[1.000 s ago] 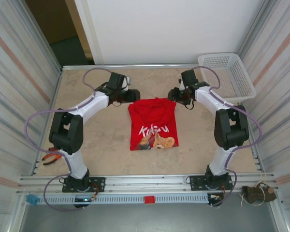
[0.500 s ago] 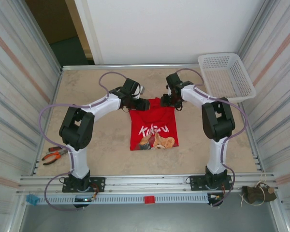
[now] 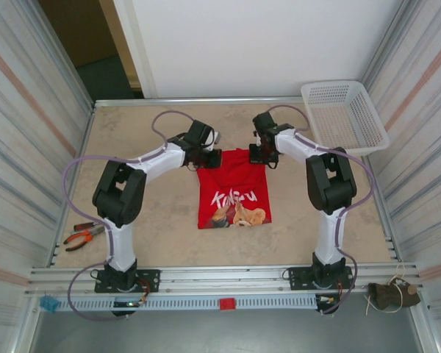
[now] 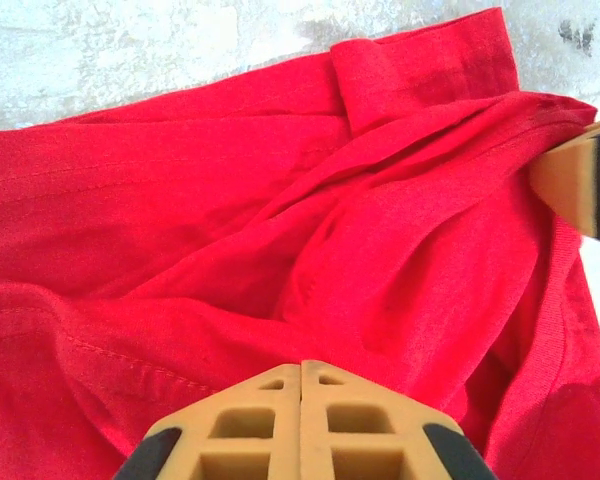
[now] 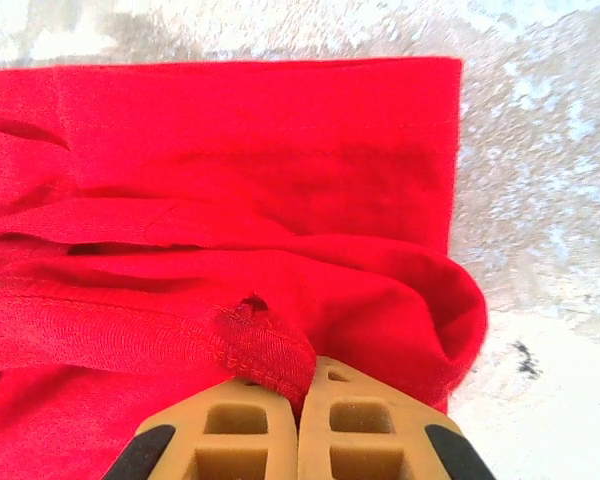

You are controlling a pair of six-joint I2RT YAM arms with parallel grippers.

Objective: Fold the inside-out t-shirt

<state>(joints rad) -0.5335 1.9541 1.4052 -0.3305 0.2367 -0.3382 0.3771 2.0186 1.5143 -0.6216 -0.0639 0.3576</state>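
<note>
The inside-out t-shirt lies on the worktop, well apart from the white basket, and a fold looks to be starting: the right end effector is clenched on the hem at the corner nearest the basket, the left end effector on bunched cloth at the next corner along. Next, I'd judge, both must lift together and draw that edge away from the basket, over the print. 1 second ago both stood clear of the shirt, gripping nothing.
</note>
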